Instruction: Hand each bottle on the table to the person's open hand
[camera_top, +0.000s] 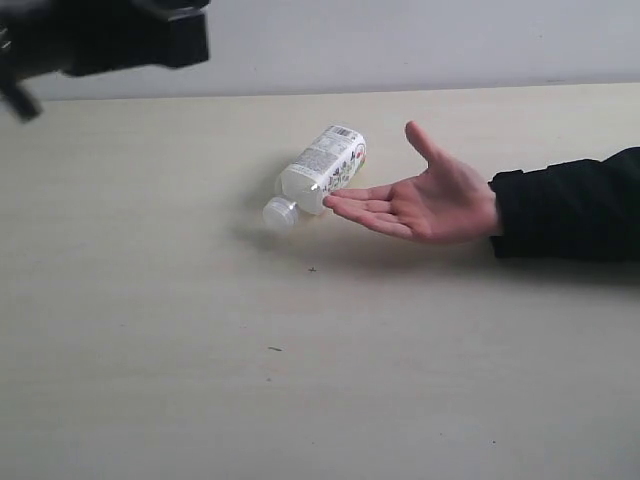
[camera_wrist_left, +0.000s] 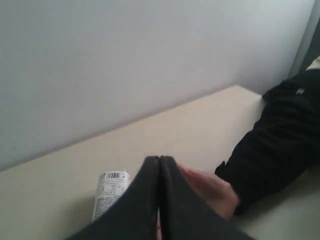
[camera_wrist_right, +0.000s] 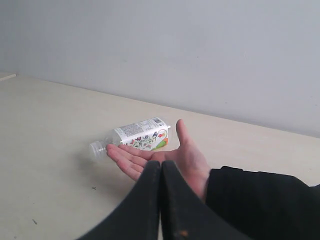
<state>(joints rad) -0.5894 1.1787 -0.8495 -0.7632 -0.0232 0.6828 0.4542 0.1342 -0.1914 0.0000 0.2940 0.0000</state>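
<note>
- Black and blurred, our left arm (camera_top: 100, 35) hangs over the far left of the table (camera_top: 150, 360) in the exterior view, well apart from the bottle (camera_top: 320, 170).
- Our left gripper (camera_wrist_left: 159, 162) has its two dark fingers pressed flat together along one seam, gripping nothing.
- Near mid-table we see that one whitish bottle lying on its side, white cap (camera_top: 278, 212) toward the near left, printed label up.
- Just right of it is the hand (camera_top: 430, 200), palm up, fingers spread, fingertips at the bottle's side; we cannot tell whether they touch.
- A black sleeve (camera_top: 570, 205) covers the wrist and runs off the right edge.
- Our right gripper (camera_wrist_right: 160, 165) is likewise closed tight on nothing; past its tips we see the bottle (camera_wrist_right: 140, 135) lying beyond the fingers of the hand (camera_wrist_right: 175, 160), towards the grey wall (camera_wrist_right: 200, 50).
</note>
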